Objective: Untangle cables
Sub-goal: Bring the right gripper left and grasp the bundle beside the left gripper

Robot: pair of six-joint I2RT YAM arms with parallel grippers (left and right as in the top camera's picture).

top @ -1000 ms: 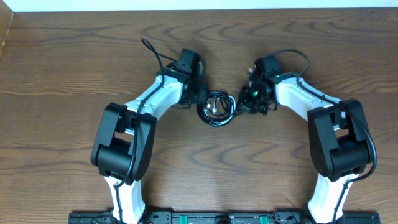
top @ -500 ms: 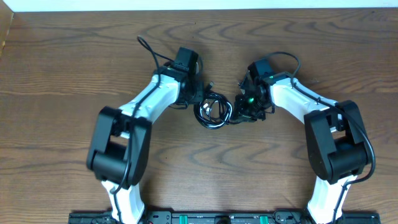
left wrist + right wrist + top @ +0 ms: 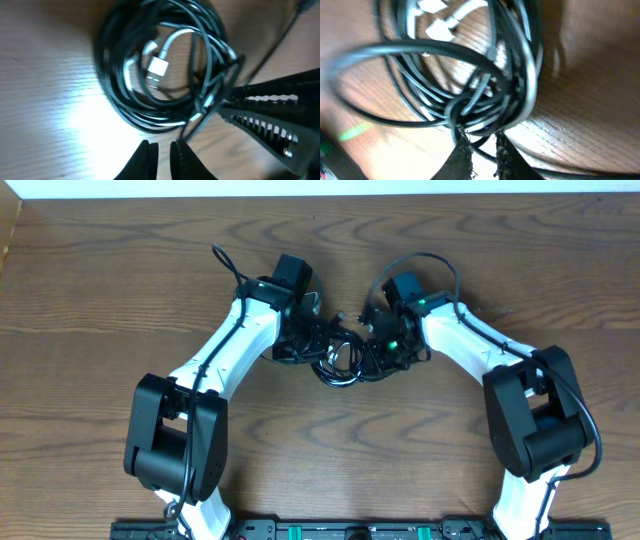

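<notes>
From overhead, the cables [image 3: 340, 361] lie coiled mid-counter [image 3: 120, 280]. The left jaws are at the coil's left edge and the right jaws at its right edge.

Left wrist: the left jaws stand nearly closed, with a bare slit between the fingertips [image 3: 149, 153]. The coil lies just beyond them with a white plug [image 3: 158, 66] inside it, and one black strand reaches the right tip.

Right wrist: the right jaws are narrow, with a black strand crossing behind the fingertips [image 3: 463, 151]. The bundle's knot sits just beyond.

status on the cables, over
Left gripper nearly closed, at the coil's edge. Right gripper slightly open at black cables. White cable tangled inside their coil. Nothing else in the way.
</notes>
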